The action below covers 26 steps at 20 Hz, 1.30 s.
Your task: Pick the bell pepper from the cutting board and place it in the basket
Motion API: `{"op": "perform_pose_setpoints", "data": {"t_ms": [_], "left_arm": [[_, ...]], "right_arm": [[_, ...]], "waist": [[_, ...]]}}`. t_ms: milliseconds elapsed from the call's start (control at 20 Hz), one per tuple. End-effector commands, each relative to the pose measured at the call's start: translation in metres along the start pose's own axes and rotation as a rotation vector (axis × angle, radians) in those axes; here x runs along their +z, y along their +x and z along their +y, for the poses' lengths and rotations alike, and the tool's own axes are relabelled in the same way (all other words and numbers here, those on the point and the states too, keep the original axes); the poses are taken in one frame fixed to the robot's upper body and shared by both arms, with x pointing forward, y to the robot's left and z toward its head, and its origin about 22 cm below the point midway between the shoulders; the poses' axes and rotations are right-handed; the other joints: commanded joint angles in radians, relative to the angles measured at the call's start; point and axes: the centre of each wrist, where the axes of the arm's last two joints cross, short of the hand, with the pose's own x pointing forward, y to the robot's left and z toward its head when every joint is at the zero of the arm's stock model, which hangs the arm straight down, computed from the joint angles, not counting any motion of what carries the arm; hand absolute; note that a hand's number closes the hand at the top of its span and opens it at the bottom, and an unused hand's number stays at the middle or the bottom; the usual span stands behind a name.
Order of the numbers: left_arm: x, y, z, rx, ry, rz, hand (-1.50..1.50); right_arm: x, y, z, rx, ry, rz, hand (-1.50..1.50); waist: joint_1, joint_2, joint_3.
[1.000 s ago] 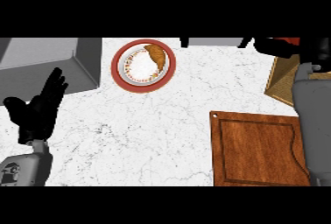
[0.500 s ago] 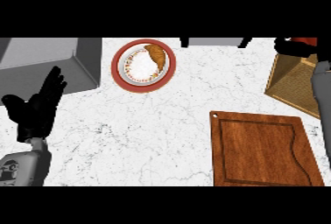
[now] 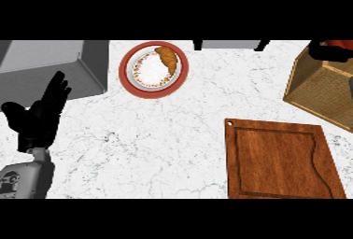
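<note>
While the cutting board (image 3: 283, 158) lies bare at the bench's (image 3: 172, 140) near right edge, the right hand (image 3: 329, 50), its fingers hidden, holds something red, seemingly the bell pepper (image 3: 339, 44), over the basket (image 3: 322, 88); the left hand (image 3: 40, 116) rests spread.

— What lies on the white marble counter (image 3: 165, 140)?

— A wooden cutting board (image 3: 281, 161) at lower right, bare on top. Above it, at the right edge, stands a woven basket (image 3: 318, 88). A black hand (image 3: 322, 50) shows at the top right corner over the basket, with something red (image 3: 339, 44) at it; its fingers cannot be made out.

— And the left side?

— The left hand (image 3: 38, 119) rests open, fingers up, near a grey box-like appliance. A red-rimmed plate (image 3: 153, 69) holds a croissant (image 3: 167, 57).
</note>
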Motion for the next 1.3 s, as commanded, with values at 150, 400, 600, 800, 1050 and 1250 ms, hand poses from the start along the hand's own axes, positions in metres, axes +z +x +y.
{"op": "perform_pose_setpoints", "data": {"t_ms": [150, 400, 600, 800, 1050, 1250], "left_arm": [[0.0, -0.004, -0.004, -0.007, -0.007, -0.008, 0.0], [-0.012, 0.0, -0.013, -0.001, 0.009, -0.02, 0.0], [-0.013, 0.012, -0.013, 0.004, -0.019, 0.003, 0.0], [-0.003, -0.002, -0.008, -0.003, -0.003, -0.001, 0.0], [-0.008, -0.001, -0.013, 0.003, -0.005, -0.006, 0.0], [0.0, 0.006, -0.026, 0.013, -0.015, 0.003, 0.0]], "right_arm": [[-0.003, -0.002, -0.022, 0.492, -0.113, -0.284, 1.5], [-0.011, -0.01, -0.002, 0.563, -0.121, -0.304, 1.5], [-0.026, -0.004, -0.006, 0.543, -0.117, -0.261, 1.5], [-0.03, 0.006, -0.004, 0.595, -0.055, -0.193, 1.5], [-0.033, 0.005, -0.004, 0.662, 0.102, -0.109, 1.5], [-0.028, -0.022, 0.002, 0.662, 0.119, -0.098, 1.5]], "waist": [[0.014, 0.006, 0.001], [0.008, 0.003, 0.002], [0.011, 0.002, 0.002], [0.008, 0.0, 0.002], [0.007, 0.002, 0.002], [0.019, 0.004, 0.003]]}}
